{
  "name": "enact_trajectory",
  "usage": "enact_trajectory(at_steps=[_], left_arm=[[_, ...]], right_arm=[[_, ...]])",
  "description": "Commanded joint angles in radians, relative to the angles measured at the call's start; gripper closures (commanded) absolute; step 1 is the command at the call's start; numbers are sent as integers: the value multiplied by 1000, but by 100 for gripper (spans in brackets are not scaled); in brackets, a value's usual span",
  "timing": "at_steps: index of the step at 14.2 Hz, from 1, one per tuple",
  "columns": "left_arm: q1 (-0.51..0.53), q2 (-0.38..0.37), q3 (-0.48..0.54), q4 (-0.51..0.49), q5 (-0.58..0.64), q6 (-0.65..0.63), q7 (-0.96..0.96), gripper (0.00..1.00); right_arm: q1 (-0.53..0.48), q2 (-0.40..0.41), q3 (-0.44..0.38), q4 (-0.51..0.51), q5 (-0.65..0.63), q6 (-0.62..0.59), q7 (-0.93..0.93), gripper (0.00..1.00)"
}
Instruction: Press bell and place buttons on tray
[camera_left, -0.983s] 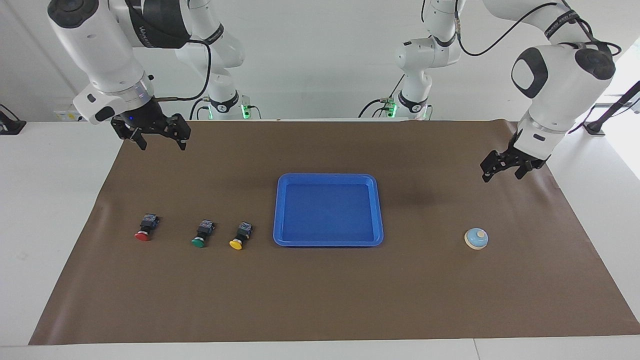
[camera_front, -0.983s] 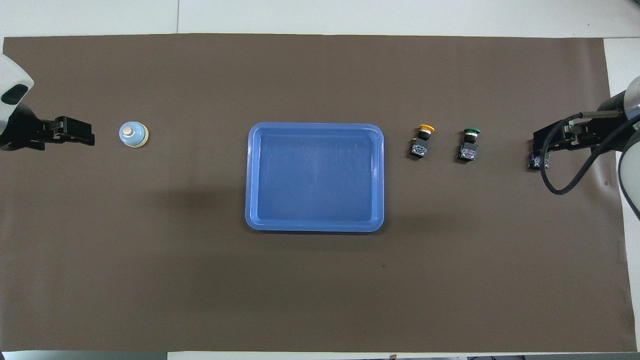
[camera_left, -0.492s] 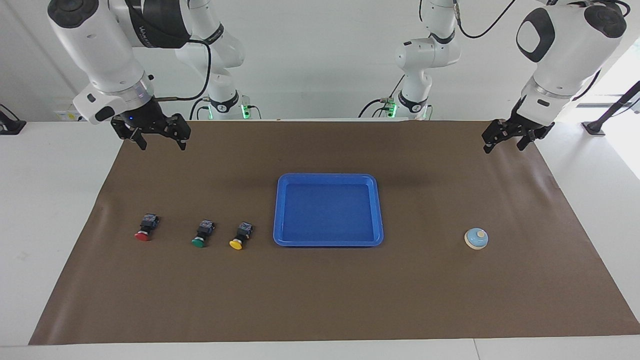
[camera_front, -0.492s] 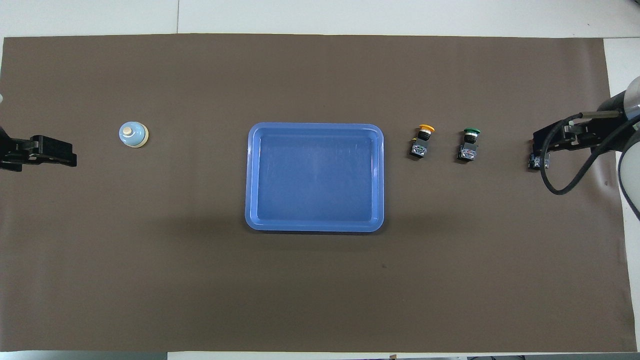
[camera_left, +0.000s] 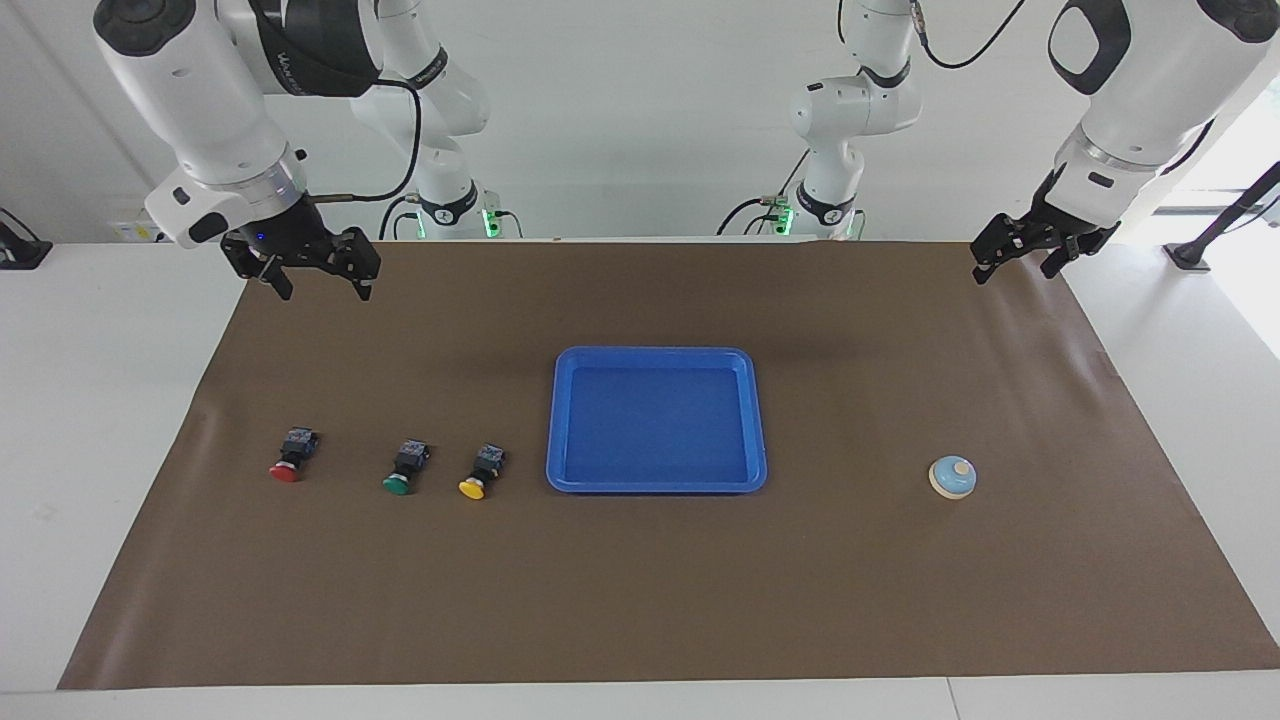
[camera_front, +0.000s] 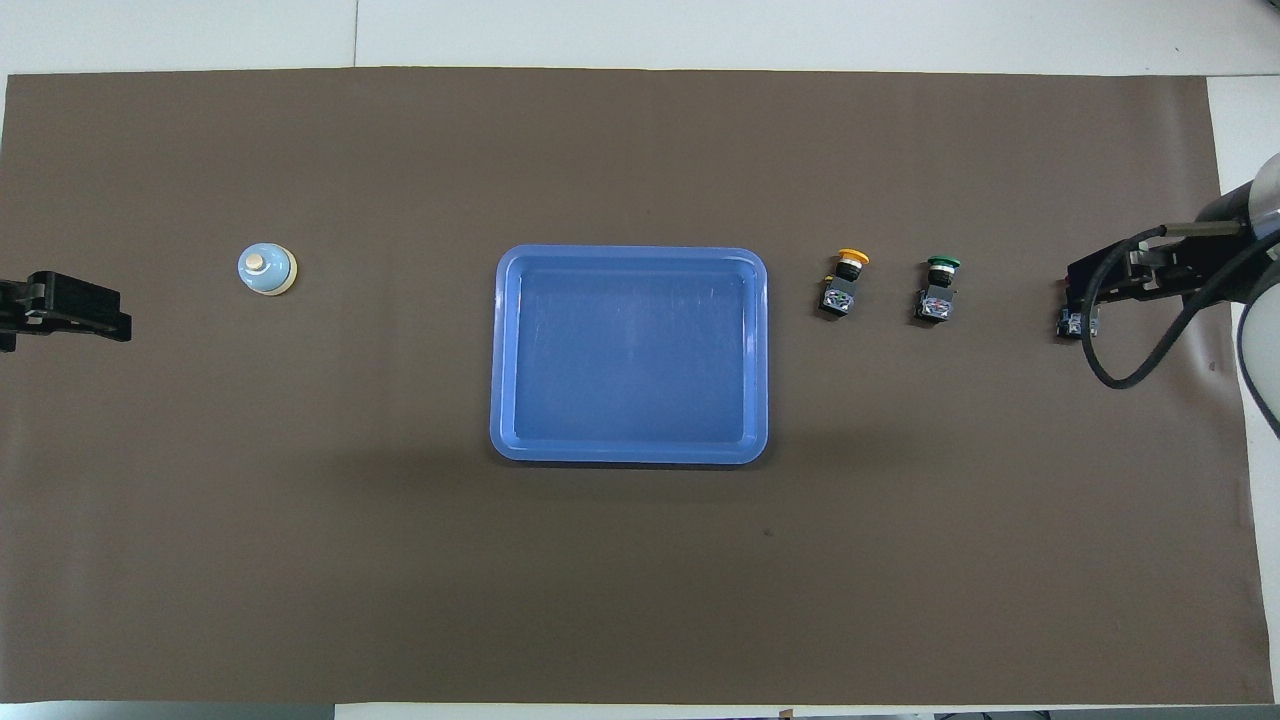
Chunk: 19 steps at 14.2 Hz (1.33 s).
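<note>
The blue tray (camera_left: 655, 352) lies bare in the middle of the mat; it also shows in the overhead view (camera_front: 630, 252). The red button (camera_left: 290, 457), green button (camera_left: 403, 470) and yellow button (camera_left: 483, 473) lie in a row beside it, toward the right arm's end. The bell (camera_left: 953, 477) sits toward the left arm's end. My right gripper (camera_left: 322, 292) hangs open and empty high over the mat; seen from overhead it covers most of the red button (camera_front: 1073, 324). My left gripper (camera_left: 1015, 272) is open and empty, raised over its own end of the mat, apart from the bell (camera_front: 266, 270).
A brown mat (camera_left: 640, 600) covers the table, with white table (camera_left: 100, 400) around it. The green button (camera_front: 938, 288) and yellow button (camera_front: 845, 280) lie on their sides, caps pointing away from the robots.
My left gripper has risen and drawn back from beside the bell toward its own base. The right arm has not moved. The buttons, bell and tray are where they were.
</note>
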<state>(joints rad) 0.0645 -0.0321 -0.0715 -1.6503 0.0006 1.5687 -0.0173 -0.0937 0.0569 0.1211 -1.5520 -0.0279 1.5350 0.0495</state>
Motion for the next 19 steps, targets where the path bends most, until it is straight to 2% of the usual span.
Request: enact_trajectory(at_steps=[1,19], left_arm=[[-14,21,7,29,2,-18,10,0],[-17,11,7,9,-10,-22,109,0]], right_arm=[[-12,-20,6,-23,9,5,-17,0],[-3,-22,6,-23,8,39,-19,0]])
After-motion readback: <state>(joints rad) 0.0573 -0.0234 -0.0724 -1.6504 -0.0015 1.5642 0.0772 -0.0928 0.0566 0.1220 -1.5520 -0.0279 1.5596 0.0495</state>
